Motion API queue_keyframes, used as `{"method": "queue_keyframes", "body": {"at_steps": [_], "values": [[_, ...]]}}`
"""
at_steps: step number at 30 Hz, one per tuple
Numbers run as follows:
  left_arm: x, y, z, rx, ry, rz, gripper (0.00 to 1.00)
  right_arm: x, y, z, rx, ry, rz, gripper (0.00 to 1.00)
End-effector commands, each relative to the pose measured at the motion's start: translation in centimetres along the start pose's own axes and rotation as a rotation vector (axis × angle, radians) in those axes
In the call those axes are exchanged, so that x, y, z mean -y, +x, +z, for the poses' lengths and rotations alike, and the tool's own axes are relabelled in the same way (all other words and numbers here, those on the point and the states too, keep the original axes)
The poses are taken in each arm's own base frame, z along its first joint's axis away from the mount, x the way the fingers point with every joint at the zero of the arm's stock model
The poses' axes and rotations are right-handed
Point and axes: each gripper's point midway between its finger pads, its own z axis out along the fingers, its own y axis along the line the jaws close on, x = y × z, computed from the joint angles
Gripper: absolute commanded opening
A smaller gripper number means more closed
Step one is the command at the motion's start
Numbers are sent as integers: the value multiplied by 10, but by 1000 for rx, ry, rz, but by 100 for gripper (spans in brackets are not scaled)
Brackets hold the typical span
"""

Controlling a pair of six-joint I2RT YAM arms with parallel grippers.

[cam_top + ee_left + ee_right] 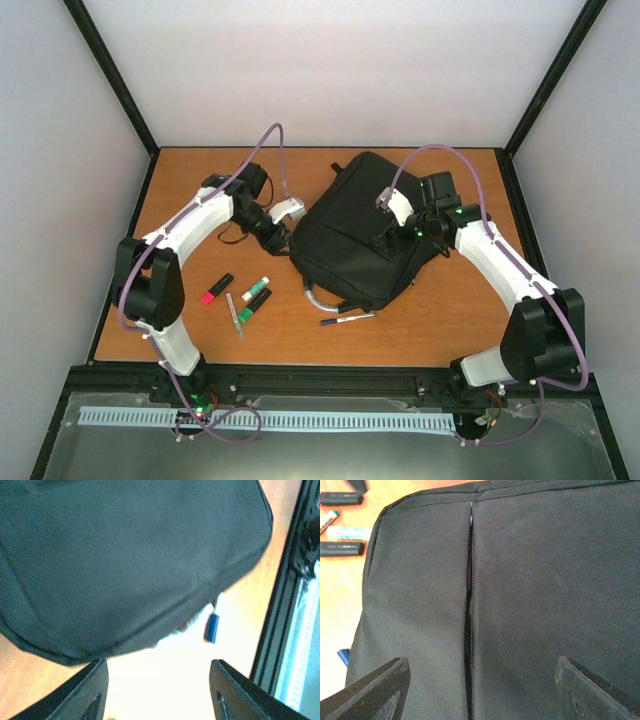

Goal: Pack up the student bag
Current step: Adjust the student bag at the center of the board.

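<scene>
**Bag shut, both hands released, five pens waiting**

The surface (440,320) carries one black bag (355,235), lying flat at its middle and turned at a slant. It is far the largest thing here.

There are two arms. The left hand (277,235) sits at the bag's left edge, released, and its wrist view shows nothing between the fingers. The right hand (412,232) hovers over the bag's right part, also released, with only flat fabric under it.

One zip (469,605) runs down the panel below the right hand and looks closed, so in my judgement packing has not begun.

What could go wrong:
- The fabric is soft and slack, so a clenching hand may pinch cloth rather than the zip and bunch the panel.
- A sideways pull by one hand alone would likely slide the whole bag, as nothing pins it.
- One pen (345,319) lies just beside the bag's near edge and could be swept along or buried.

Left of the bag lie four more:
- a black marker with a red end (216,289)
- a white marker with a green end (256,287)
- a black marker with a green end (254,304)
- a pale pen (235,315)

The small blue piece at the bag's edge is the cap of the pen lying there.
</scene>
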Motion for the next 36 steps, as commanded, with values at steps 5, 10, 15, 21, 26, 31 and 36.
{"method": "queue_keyframes", "body": {"at_steps": [5, 10, 15, 21, 26, 31, 36], "values": [[24, 58, 9, -118, 95, 99, 38, -3, -14, 1, 55, -39, 62, 82], [-5, 48, 29, -102, 41, -8, 35, -2, -13, 1, 46, -34, 57, 82], [-41, 7, 37, -29, -40, -110, 37, -4, -13, -4, 39, -27, 44, 82], [-91, -28, 45, -32, -156, -147, 43, -7, -7, -8, 34, -11, 36, 82], [-113, -48, 40, -28, -195, -139, 49, -11, 0, -12, 25, 3, 27, 83], [-94, -46, 24, -4, -184, -142, 51, -13, 1, -20, 31, 21, 5, 84], [-57, -39, 0, 34, -162, -129, 53, -11, 8, -23, 26, 42, -1, 86]]}}
